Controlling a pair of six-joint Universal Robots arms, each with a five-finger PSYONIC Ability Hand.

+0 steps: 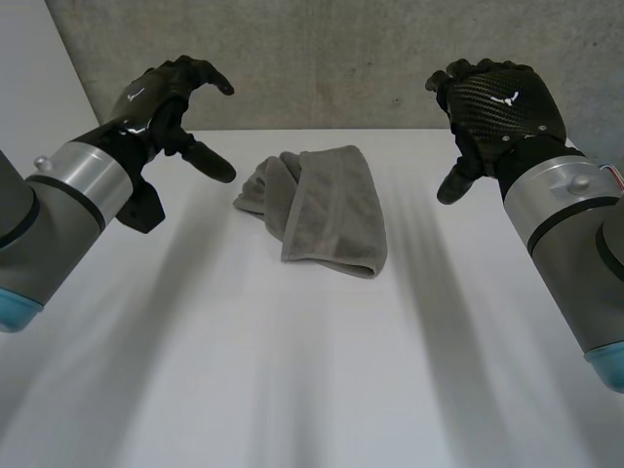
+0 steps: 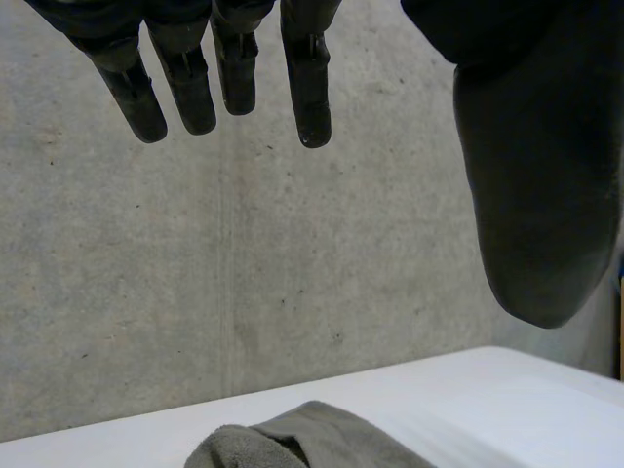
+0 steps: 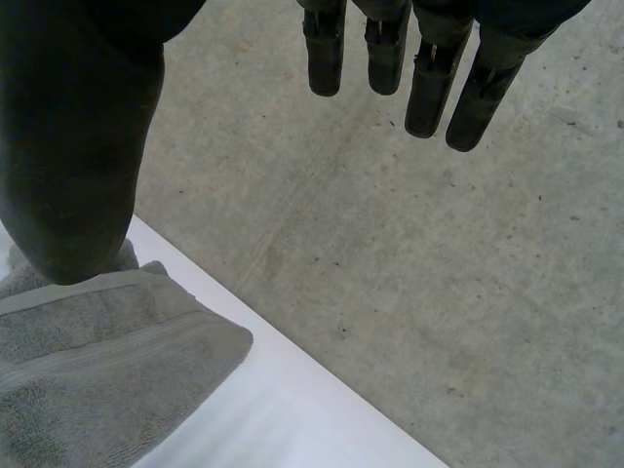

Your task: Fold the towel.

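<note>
Head view: grey towel (image 1: 327, 210) lies in a folded, rumpled bundle on the white table (image 1: 292, 380), toward its far edge | left hand (image 1: 166, 102) raised on the robot's left of it, fingers loosely spread, holding nothing | right hand (image 1: 497, 102) raised on the other side, fingers relaxed, empty | both well apart from the towel

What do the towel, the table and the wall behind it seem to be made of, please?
The towel: grey terry cloth, probably cotton, with fuzzy pile and a flat woven band. The table: smooth white, matte, perhaps laminate; the look leaves it open. The wall: bare grey concrete, speckled and pitted.
</note>
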